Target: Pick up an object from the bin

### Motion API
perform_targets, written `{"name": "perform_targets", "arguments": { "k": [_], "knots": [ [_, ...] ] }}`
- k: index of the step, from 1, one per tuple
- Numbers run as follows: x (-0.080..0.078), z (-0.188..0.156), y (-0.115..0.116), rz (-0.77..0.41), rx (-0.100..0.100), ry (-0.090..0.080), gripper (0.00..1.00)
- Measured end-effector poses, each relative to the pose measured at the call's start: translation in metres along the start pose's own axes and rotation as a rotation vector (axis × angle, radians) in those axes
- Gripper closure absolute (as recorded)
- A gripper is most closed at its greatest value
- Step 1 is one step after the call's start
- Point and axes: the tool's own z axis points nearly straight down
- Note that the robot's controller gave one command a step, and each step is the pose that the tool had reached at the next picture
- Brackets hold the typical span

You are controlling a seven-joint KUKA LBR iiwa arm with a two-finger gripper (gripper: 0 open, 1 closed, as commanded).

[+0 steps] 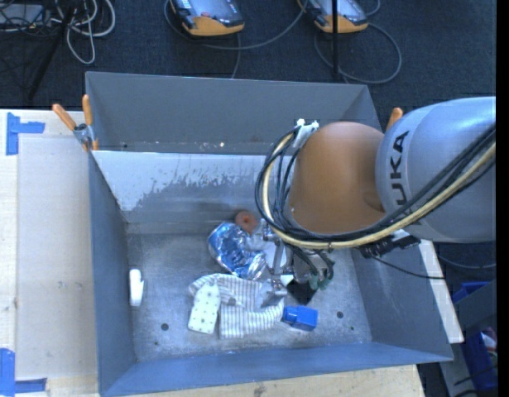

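**Current step: approach and grasp.** The gripper (280, 281) stands low in the bin (155, 188), at the right edge of a small heap in the middle of the floor. It is hidden in part by the arm's orange cover (337, 176) and cables. Whether it is open or closed cannot be told, and nothing can be seen held in it.

**Things nearest the gripper:**
- A crumpled blue and silver foil packet (233, 249), just to its left and slightly farther.
- A striped cloth (237, 314), on its near left side, touching or just beside the tip.
- A blue block (300, 317), just beside it on the near right.

A white perforated piece (204, 311) lies at the cloth's left end. A white cylinder (136, 287) lies well apart at the left.

**Next move, as a judgement:** nothing appears lifted, so the pick is probably not yet made. The cloth, packet and block lie close together. The closing grip should settle on one thing only, followed by a straight lift clear of the bin walls. The soft cloth may drag its neighbours.
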Motion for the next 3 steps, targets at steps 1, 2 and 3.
{"name": "perform_targets", "arguments": {
  "k": [1, 2, 3],
  "knots": [
    [0.001, 0.038, 0.009, -0.12, 0.001, -0.003, 0.0],
    [-0.003, 0.047, 0.029, -0.486, 0.0, -0.001, 0.0],
    [-0.008, 0.042, 0.04, -0.565, 0.0, -0.002, 0.0]
  ]
}}
